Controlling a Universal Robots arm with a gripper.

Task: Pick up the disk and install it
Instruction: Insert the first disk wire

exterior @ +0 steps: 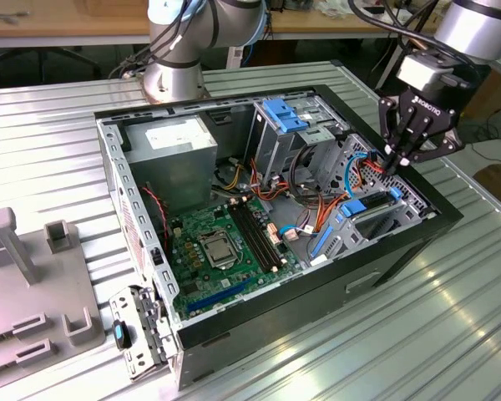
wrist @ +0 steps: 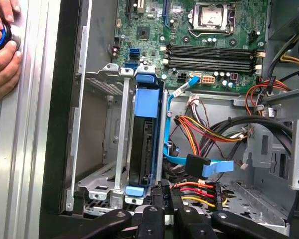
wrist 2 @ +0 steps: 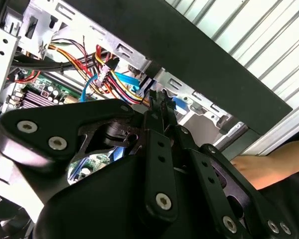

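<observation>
Disk (wrist: 143, 134) stands on edge in its metal bay, at the exterior view's right of the case (exterior: 401, 251). My gripper (wrist: 163, 191), fingers drawn together, hangs just beside its near end tab (orange and blue cables (wrist: 199, 122) crowd alongside). Farther off lies the motherboard (wrist: 209, 45).

I see the open computer case (exterior: 384, 259) lying on the ribbed metal table (exterior: 451, 334), green motherboard (exterior: 234, 269) face up inside, and a grey fixture (exterior: 33, 292) at the exterior view's left.
</observation>
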